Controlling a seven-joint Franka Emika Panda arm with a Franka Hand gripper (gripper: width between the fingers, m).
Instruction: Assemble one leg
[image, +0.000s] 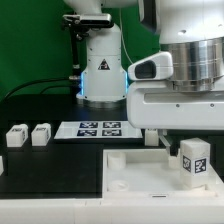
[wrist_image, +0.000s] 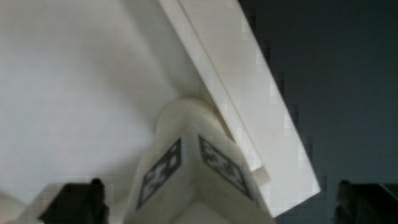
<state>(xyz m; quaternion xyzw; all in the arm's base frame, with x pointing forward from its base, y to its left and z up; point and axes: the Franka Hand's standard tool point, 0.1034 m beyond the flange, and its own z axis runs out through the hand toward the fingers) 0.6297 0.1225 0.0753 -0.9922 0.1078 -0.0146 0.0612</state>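
**Black counter, green backdrop: jaws wide over the leg at the tray's corner**

**Exterior view.** Green cloth closes off the back, and the counter below it is black. The white tray piece (image: 135, 172) lies along the counter's near edge. The leg (image: 193, 160) stands upright on the tray's corner, toward the counter's near corner at the exterior view's right, with its tag facing the camera. The arm (image: 185, 80) hangs directly over it and the gripper is in plain view, with one dark-tipped finger standing clear just left of the leg. Two spare legs (image: 28, 134) sit side by side near the counter's edge at the exterior view's left, well apart from the work. The marker board (image: 98, 128) lies mid-counter in front of the robot base (image: 100, 65). A small white block (image: 150, 138), probably another leg, shows under the arm just beyond the tray's far edge.

**Wrist view.** The gripper (wrist_image: 219, 200) is spread wide and holds nothing. Its dark fingertips (wrist_image: 75, 200) flank the leg (wrist_image: 192, 165), which sits on the tray's flat (wrist_image: 89, 80) close against the raised rim (wrist_image: 231, 70). I cannot tell whether the tips are level with the leg.

The step in hand looks like grasping this leg to fix it into the corner. The next move calls for a straight, centred descent. The jaws should then close squarely on two opposite faces so the leg stays upright. The rim is the likeliest obstacle, since a finger coming down on that side could catch it. The white block under the arm also sits near the arm's path.
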